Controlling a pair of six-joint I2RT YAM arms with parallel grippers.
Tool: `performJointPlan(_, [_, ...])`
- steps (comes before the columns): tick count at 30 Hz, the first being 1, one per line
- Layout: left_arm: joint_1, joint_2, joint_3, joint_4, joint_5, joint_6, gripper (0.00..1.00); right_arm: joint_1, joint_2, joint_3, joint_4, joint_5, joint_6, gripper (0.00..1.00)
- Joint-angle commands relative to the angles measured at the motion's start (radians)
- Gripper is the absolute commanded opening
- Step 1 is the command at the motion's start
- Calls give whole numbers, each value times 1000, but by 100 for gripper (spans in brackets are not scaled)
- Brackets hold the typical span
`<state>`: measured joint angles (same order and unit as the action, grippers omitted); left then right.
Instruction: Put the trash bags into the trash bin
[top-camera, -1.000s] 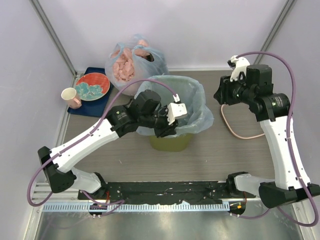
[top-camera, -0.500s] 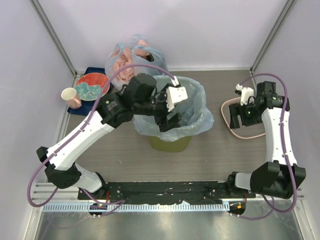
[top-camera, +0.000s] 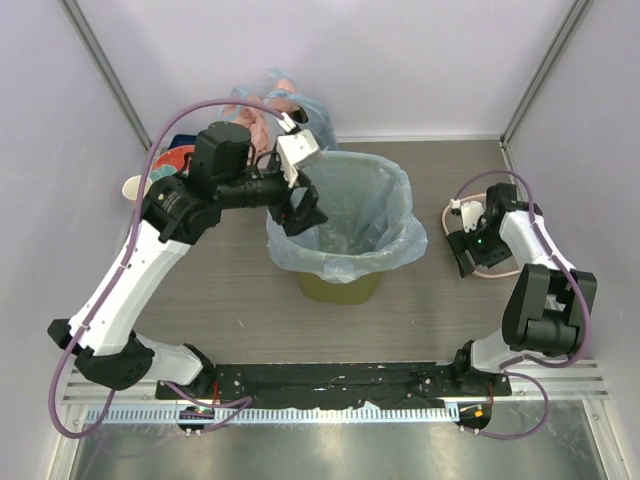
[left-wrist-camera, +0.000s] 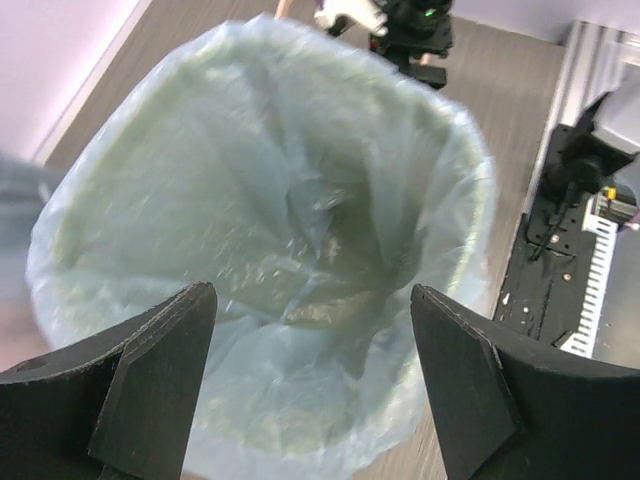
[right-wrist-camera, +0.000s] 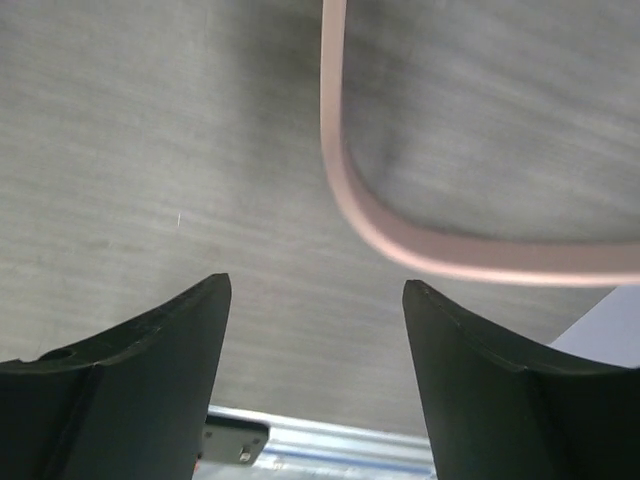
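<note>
Light-blue trash bag (top-camera: 352, 212) lines olive trash bin (top-camera: 340, 288), mouth draped over its rim; left gripper (top-camera: 298, 212) spread empty above; right gripper (right-wrist-camera: 315, 290) spread by pinkish ring (right-wrist-camera: 400, 238).

The left arm (top-camera: 130, 290) and the right arm (top-camera: 523, 228) are made of smooth white shells linked by chunky black round joints. A thin purple cable (top-camera: 200, 105) loops loosely along each down to a black base (top-camera: 110, 355). A small white camera block (top-camera: 297, 150) sits at the left wrist and a tiny green light (top-camera: 478, 240) glows at the right one, while the fingers (left-wrist-camera: 150, 390) are thick, matte-black plastic wedges with bevelled edges.
</note>
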<state>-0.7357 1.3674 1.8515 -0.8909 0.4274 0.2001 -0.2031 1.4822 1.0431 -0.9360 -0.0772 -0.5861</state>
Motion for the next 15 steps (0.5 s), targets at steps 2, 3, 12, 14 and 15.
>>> performJointPlan(2, [113,-47,-49,32,57,-85,82,59,64,-8,242,42,17,70])
performJointPlan(3, [134,-56,-58,39,56,-97,82,65,79,-11,261,43,25,68])
performJointPlan(12, [200,-123,-147,40,54,-105,81,106,179,-80,416,106,54,34])
performJointPlan(14, [205,-136,-166,37,53,-105,81,105,171,-87,413,131,48,1])
performJointPlan(15, [208,-139,-169,35,51,-100,81,103,141,-87,401,132,39,1])
